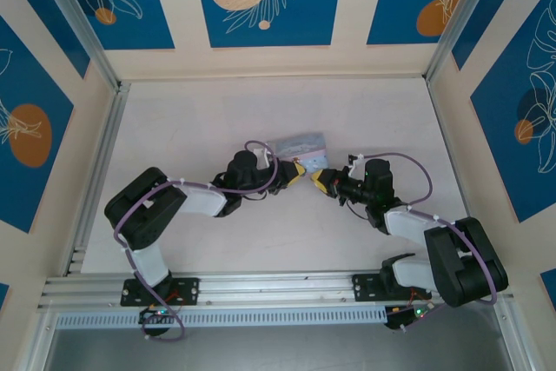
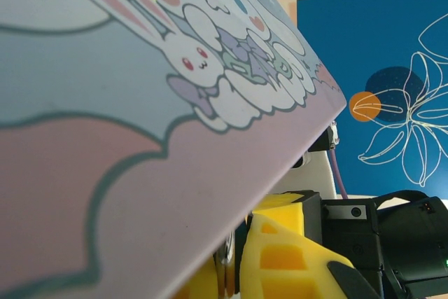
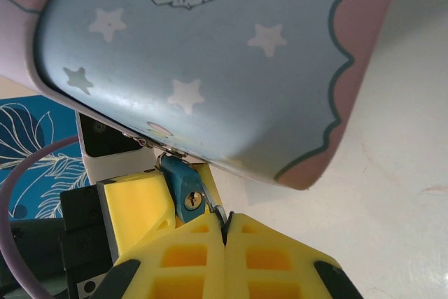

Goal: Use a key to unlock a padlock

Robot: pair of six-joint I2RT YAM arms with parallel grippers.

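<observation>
The small blue padlock (image 3: 179, 181) hangs from the hasp of the pale blue cartoon tin (image 3: 210, 54), with its brass keyhole facing the right wrist camera. My left gripper (image 1: 298, 171) is shut on the padlock, one yellow finger (image 3: 136, 204) on each side of it. My right gripper (image 3: 225, 227) is shut on the thin silvery key (image 3: 213, 201). The key's tip lies against the padlock's right side, just beside the keyhole. In the left wrist view the tin (image 2: 140, 138) hides part of my left gripper (image 2: 241, 250), and a sliver of metal shows between its fingers.
The tin (image 1: 300, 143) lies mid-table, just beyond both grippers, which meet tip to tip with the right gripper (image 1: 322, 182) at the right. Aluminium rails run along the left side and the near edge (image 1: 261, 284). Blue patterned walls enclose the white table (image 1: 191, 119).
</observation>
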